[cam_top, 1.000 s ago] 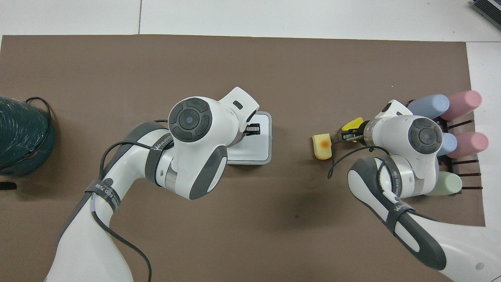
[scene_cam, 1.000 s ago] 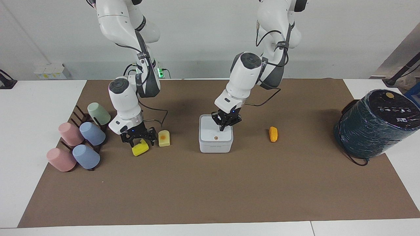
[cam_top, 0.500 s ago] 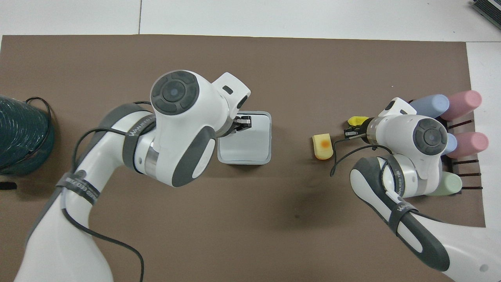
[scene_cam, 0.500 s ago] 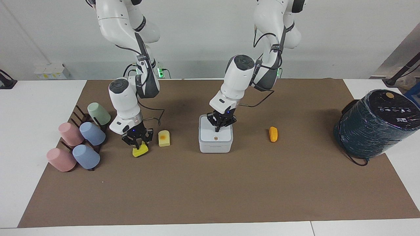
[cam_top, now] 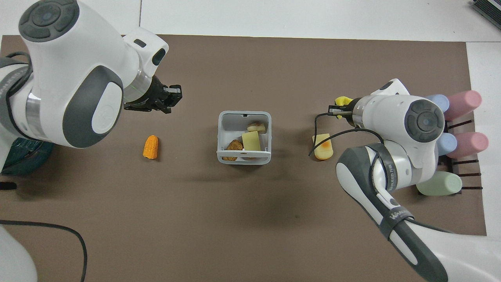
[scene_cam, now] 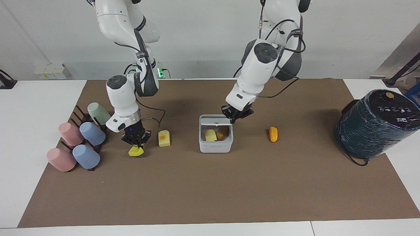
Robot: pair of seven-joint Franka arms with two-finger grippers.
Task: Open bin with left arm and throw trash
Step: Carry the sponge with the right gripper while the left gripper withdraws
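My left gripper [scene_cam: 234, 120] is pinched shut on nothing, raised high beside the open bin [scene_cam: 215, 147], by the corner at my left arm's end. My right gripper [scene_cam: 136, 145] is clamped on the bright yellow chunk [scene_cam: 135, 151], lifted off the mat. Beside it lies the pale block [scene_cam: 164, 138]; the orange piece [scene_cam: 273, 134] lies past the bin.

I'm in a robotics lab. Two Franka arms [scene_cam: 124, 95] over a white counter [scene_cam: 39, 131] with brown mat [scene_cam: 210, 183], bare wall.
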